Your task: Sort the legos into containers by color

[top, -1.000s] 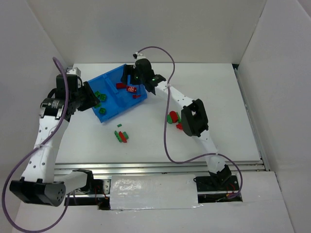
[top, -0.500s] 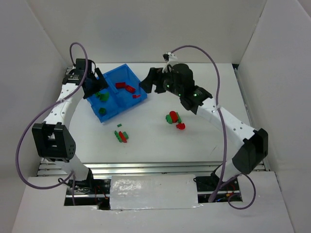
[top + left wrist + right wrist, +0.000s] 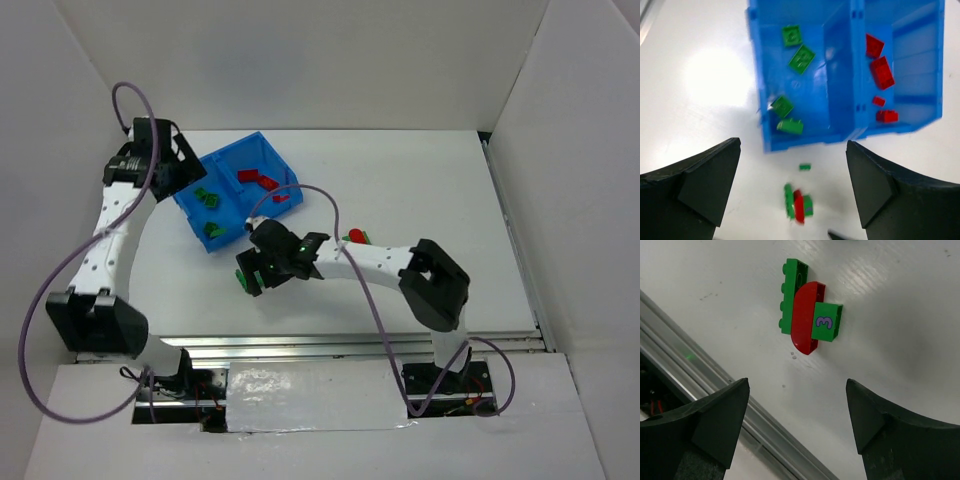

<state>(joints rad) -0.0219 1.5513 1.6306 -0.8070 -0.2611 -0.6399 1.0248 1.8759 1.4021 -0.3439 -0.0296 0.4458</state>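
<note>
1. Our right gripper (image 3: 797,390) hangs low over the table (image 3: 890,340), its fingers spread wide with nothing between them.
2. Straight below it lies a cluster of bricks (image 3: 807,315), apart from the fingers. It is a long green brick, a rounded red one against its side, and a small green square marked with a purple "3" on the red one's other side. The cluster sits close to the metal rail (image 3: 675,340) at the table's front edge.
3. Our left gripper (image 3: 792,150) is spread wide too and holds nothing. It hovers above the table at the left side of the blue bin (image 3: 805,141).
4. In the left wrist view, the bin's left compartment holds four green bricks (image 3: 801,58) and its right compartment holds four red bricks (image 3: 881,71).
5. A tiny green piece (image 3: 805,166) lies on the table between the bin and the cluster.
6. In the top view, more loose bricks (image 3: 355,238), red and green, lie just beside the right arm, partly hidden by it.
</note>
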